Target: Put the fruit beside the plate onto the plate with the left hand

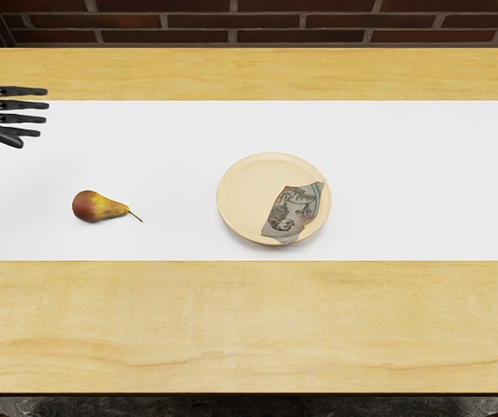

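**Spotter:** Where's the fruit?

**Operator:** I see the pear [96, 207] lying on its side on the white runner [405, 156]. Its stem points right. It is well left of the plate [249, 193], not touching it.

**Spotter:** And the hand?

**Operator:** My left hand [3, 113] hovers at the far left edge, fingers straight and spread, holding nothing, well apart from the pear. The plate has a grey patterned patch on its right side.

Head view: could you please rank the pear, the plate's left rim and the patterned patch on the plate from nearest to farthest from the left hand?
1. Pear, lying below and slightly right of the left hand, on the table's left side.
2. Plate, left rim, near the centre.
3. Patterned patch, on the plate's right part.
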Controlling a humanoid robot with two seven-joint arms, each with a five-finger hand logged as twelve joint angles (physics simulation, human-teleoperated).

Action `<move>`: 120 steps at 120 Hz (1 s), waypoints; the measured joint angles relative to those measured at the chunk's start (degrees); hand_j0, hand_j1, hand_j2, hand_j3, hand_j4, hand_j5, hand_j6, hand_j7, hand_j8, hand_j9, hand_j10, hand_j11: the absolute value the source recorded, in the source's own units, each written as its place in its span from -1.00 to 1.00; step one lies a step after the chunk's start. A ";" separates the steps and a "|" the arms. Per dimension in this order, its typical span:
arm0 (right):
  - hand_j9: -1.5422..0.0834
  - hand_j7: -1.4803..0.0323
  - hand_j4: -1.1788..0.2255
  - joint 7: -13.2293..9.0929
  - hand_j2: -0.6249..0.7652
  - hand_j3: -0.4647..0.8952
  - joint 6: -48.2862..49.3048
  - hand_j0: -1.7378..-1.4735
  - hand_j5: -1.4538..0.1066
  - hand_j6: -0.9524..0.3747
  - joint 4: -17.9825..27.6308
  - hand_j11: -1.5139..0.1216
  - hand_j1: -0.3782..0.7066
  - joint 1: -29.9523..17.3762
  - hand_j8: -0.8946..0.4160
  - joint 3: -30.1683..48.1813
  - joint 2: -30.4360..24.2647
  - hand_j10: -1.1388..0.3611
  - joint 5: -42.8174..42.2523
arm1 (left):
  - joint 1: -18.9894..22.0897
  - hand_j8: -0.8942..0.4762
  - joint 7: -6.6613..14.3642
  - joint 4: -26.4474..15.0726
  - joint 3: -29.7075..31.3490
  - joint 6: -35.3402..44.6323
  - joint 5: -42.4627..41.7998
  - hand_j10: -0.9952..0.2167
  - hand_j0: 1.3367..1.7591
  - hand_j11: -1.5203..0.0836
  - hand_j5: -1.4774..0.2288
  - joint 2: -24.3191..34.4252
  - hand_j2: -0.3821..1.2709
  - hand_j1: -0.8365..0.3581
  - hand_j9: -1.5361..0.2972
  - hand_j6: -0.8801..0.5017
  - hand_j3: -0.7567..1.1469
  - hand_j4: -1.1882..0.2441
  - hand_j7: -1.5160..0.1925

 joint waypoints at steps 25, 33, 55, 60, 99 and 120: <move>0.90 0.96 0.68 0.00 -0.10 -0.32 0.15 -0.40 0.86 0.43 -0.05 0.85 -0.95 0.00 0.36 0.01 0.00 0.52 0.07 | -0.73 0.31 0.00 -0.53 0.52 0.00 1.53 0.64 0.52 0.90 0.73 -0.77 -0.54 0.98 0.68 0.27 -0.20 0.66 0.77; 0.90 0.96 0.68 0.00 -0.10 -0.32 0.16 -0.40 0.86 0.43 -0.07 0.85 -0.95 0.00 0.36 0.01 0.00 0.52 0.08 | -0.93 0.31 0.00 -2.59 0.58 0.00 5.63 0.64 0.52 0.90 0.73 -0.77 -0.54 0.98 0.68 0.27 -0.20 0.66 0.77; 0.90 0.96 0.68 0.00 -0.10 -0.32 0.16 -0.40 0.86 0.43 -0.07 0.85 -0.95 0.00 0.36 0.00 0.00 0.52 0.08 | -0.80 0.30 0.00 -14.38 0.57 0.00 20.54 0.64 0.52 0.90 0.73 -0.48 -0.54 0.98 0.68 0.27 -0.20 0.66 0.77; 0.90 0.96 0.68 0.00 -0.10 -0.32 0.16 -0.40 0.86 0.43 -0.06 0.85 -0.95 0.00 0.36 0.00 0.00 0.52 0.08 | -0.79 0.30 0.00 -17.45 0.57 0.01 23.53 0.64 0.52 0.90 0.73 -0.28 -0.54 0.98 0.68 0.27 -0.20 0.66 0.77; 0.90 0.96 0.68 0.00 -0.10 -0.32 0.24 -0.40 0.86 0.43 0.00 0.85 -0.95 0.00 0.36 0.00 0.00 0.52 0.03 | -0.80 0.30 0.00 -29.27 0.06 1.01 38.67 0.64 0.52 0.90 0.73 -0.15 -0.54 0.98 0.68 0.27 -0.20 0.65 0.77; 0.90 0.96 0.68 0.00 -0.10 -0.32 0.25 -0.40 0.86 0.43 0.00 0.85 -0.95 0.00 0.36 0.00 0.00 0.52 0.01 | -0.80 0.30 0.00 -29.84 -1.54 9.44 45.13 0.64 0.52 0.90 0.73 -1.78 -0.54 0.98 0.68 0.27 -0.20 0.65 0.77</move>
